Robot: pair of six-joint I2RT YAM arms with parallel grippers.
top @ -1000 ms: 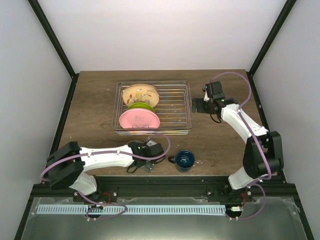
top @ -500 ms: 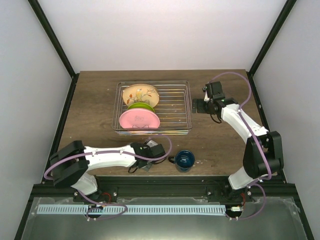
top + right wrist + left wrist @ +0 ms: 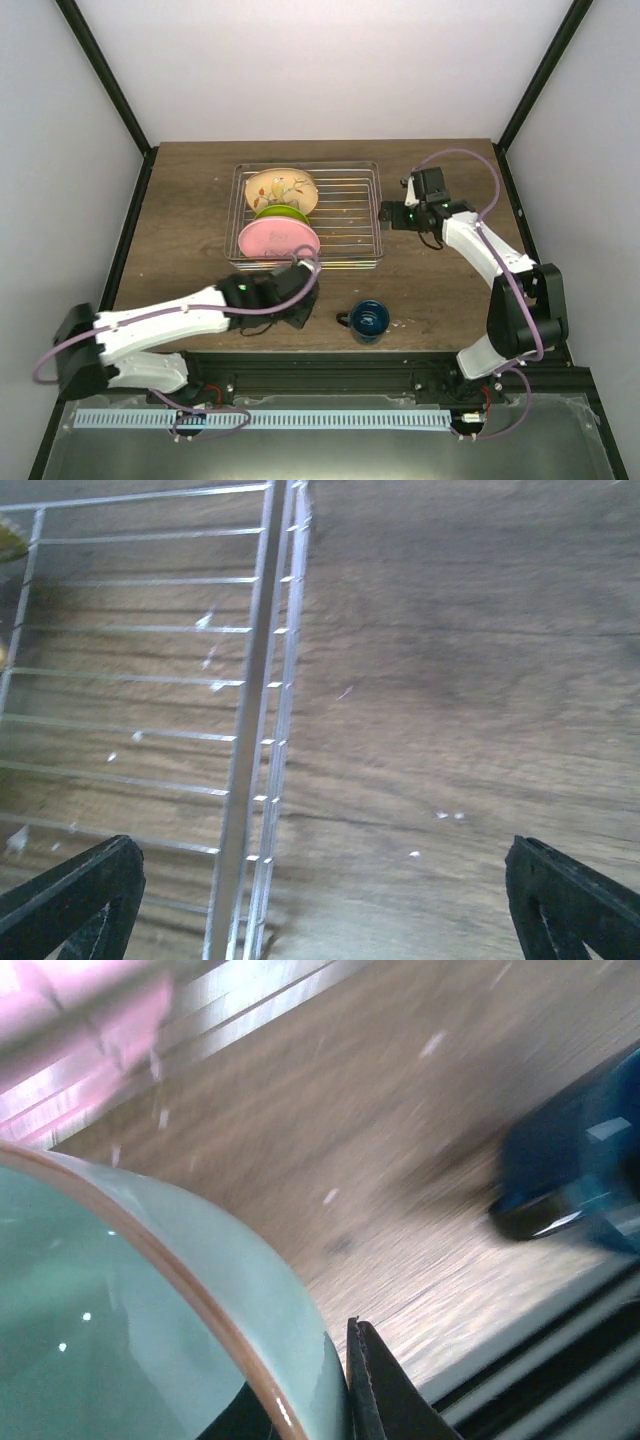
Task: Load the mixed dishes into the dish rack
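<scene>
My left arm has swung out from its tucked pose along the near edge and now reaches diagonally toward the rectangular silver wire dish rack (image 3: 345,212), bringing the left claw (image 3: 299,294) just short of its front rail; the right arm has only nudged a little leftward. The left wrist view is streaked with blur, so I read that arm as mid-travel. There the small mint-green glazed bowl (image 3: 120,1330) fills the lower left corner, its brown-edged rim hard against the one dark finger (image 3: 372,1390) I can see, so I judge the left claw is clamped on the bowl's wall and carrying it, though the second finger is hidden. From above the bowl is out of sight under the wrist. The round pink plate (image 3: 278,240), the lime-green plate (image 3: 281,212) and the cream plate with a floral pattern (image 3: 280,187) already stand in a row in the rack's left half, while the dark blue handled mug (image 3: 368,320) sits untouched on the brown wooden desk (image 3: 180,200) just right of the left claw. The right claw (image 3: 393,213) hovers over the rack's right rail, fingers spread wide with nothing between them. So the bowl looks to be the fourth dish heading in, the free wires on the right half seem its likely landing spot, and only the mug would remain
</scene>
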